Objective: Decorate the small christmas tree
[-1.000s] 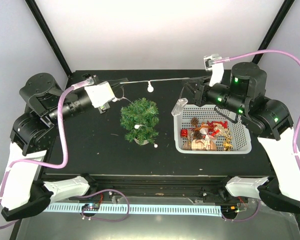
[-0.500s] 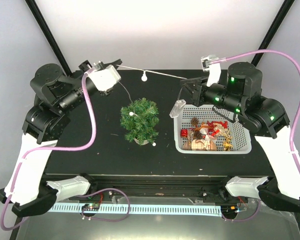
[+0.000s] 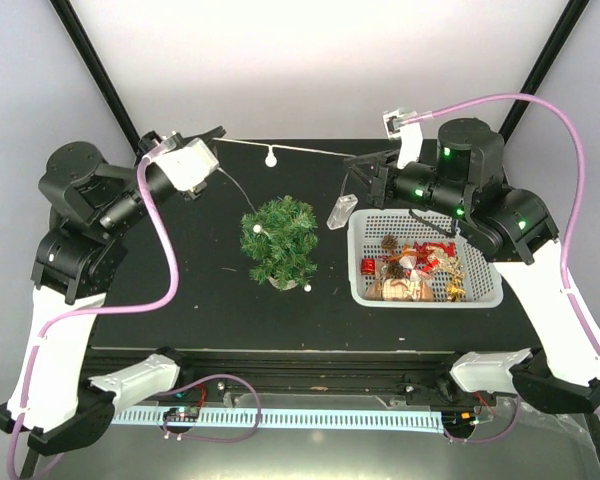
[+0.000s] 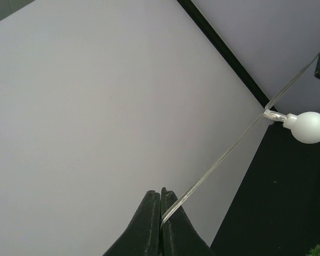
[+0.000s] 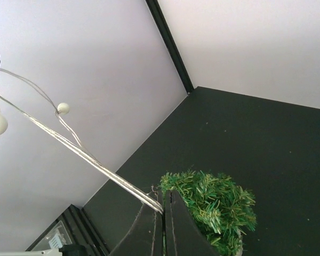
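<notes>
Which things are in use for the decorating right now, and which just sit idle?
In use: tree, light string, left end effector, right end effector (both shut on the string).
Idle: basket, ornaments inside it.

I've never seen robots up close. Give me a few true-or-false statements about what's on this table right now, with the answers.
1. The left jaws and the right jaws are both shut on the light string, which stretches between them. True.
2. The small christmas tree lies tipped on its side. False: it stands upright on its base.
3. The white basket is empty. False: it holds a heap of ornaments.
4. A white bulb sits on the stretch of string between the two arms. True.
</notes>
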Available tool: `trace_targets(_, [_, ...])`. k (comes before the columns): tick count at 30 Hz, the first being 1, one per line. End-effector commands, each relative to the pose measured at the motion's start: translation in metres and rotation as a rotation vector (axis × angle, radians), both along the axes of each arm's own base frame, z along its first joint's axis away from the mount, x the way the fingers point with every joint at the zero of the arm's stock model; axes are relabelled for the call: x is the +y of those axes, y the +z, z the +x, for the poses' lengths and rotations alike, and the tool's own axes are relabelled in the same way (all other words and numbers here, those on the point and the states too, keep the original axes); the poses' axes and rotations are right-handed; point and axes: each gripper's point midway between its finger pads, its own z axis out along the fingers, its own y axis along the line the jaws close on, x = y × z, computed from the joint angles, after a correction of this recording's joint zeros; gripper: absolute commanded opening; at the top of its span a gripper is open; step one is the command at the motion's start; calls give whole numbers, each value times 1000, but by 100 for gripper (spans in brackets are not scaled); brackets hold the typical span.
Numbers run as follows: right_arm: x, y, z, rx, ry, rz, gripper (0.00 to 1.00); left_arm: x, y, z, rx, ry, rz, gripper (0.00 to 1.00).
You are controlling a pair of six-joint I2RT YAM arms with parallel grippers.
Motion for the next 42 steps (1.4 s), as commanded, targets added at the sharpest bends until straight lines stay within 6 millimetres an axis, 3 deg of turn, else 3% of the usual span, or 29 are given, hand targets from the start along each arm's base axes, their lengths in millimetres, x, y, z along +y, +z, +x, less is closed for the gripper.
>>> trace_targets(1, [-24, -29, 17, 74, -140, -87, 1, 52, 59, -34, -195, 180, -157, 2])
trace_targets(10, [-15, -34, 23, 83, -116, -95, 1, 77, 52, -45, -192, 273, -202, 1])
trace_targets(16, [-7, -37, 27, 89, -95, -91, 1, 92, 40, -40, -184, 358, -204, 2])
trace_targets(24, [-6, -37, 29, 88, -97, -94, 1, 116, 45, -45, -204, 477, -236, 2])
trace_targets(33, [-7, -32, 33, 78, -108, -96, 1, 136, 36, -48, -206, 593, -222, 1])
trace_targets(42, [-3, -38, 36, 86, -101, -108, 1, 157, 12, -49, -218, 730, -177, 2])
